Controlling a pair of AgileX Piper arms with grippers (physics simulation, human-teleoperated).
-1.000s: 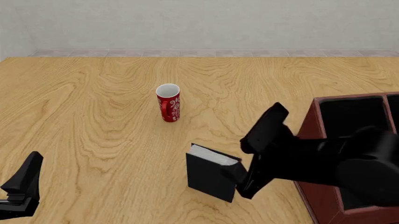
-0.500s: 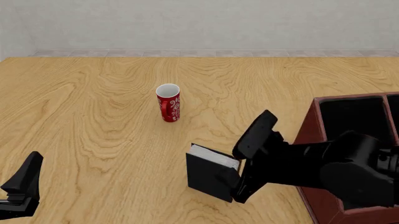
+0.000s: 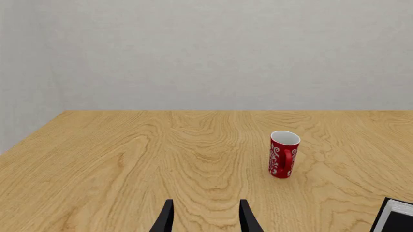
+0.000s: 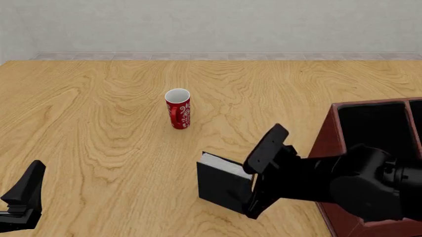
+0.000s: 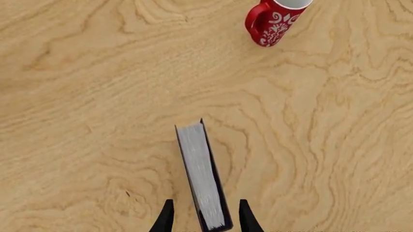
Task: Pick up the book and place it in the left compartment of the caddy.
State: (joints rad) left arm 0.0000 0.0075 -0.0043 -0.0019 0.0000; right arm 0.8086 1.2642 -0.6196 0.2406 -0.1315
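Wooden table (image 4: pixel 99 123), red cup (image 4: pixel 178 108) behind book (image 4: pixel 223 185)

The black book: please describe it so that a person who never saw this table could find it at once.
On the light wooden table, look just left of the large red-brown wooden caddy. There the black hardcover book stands upright between the open fingers of the right gripper. Unlike the red patterned mug farther back, it is flat, black, with white page edges.

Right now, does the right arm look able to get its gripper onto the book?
Probably yes. The right gripper is open, with the upright book's top edge lying between its fingertips, and nothing blocks it. The red cup stands well apart.
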